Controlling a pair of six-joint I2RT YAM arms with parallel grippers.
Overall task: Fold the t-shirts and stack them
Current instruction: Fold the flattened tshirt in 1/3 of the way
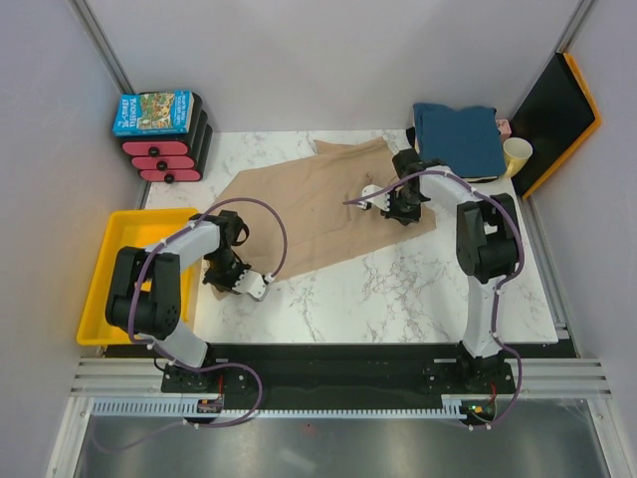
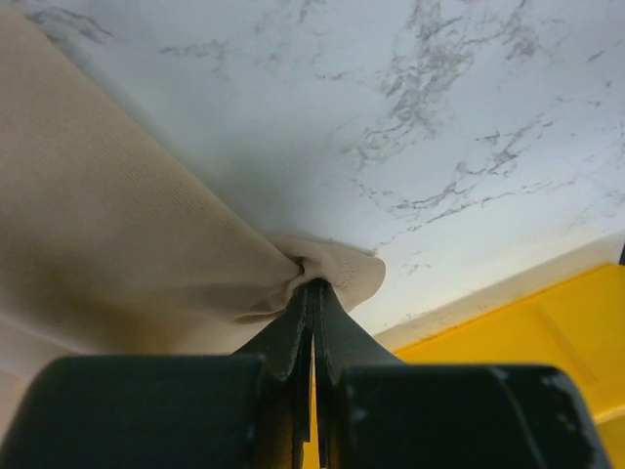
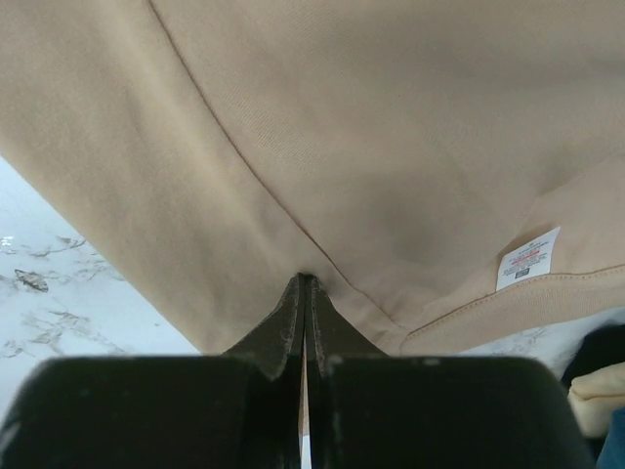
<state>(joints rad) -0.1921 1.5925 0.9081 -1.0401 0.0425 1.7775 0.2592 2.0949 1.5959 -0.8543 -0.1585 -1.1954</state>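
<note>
Tan t-shirt (image 1: 309,214): long axis diagonal, lower left to upper right.
Left gripper (image 2: 312,288): clamped on its lower-left corner (at the table edge).
Right gripper (image 3: 305,283): clamped mid-cloth.
Room: marble table (image 1: 418,289), lower right.

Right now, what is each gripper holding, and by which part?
Both pinch the tan t-shirt: left gripper a bunched corner, right gripper a seam near the label.

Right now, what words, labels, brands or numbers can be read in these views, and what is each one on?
"TREEHOUSE": seems to be the lower title line on the blue box in the top view; the line above it is too blurred to read.
White label on the tan t-shirt, right wrist view: red and dark print, too small to read.
No other text shows.
</note>
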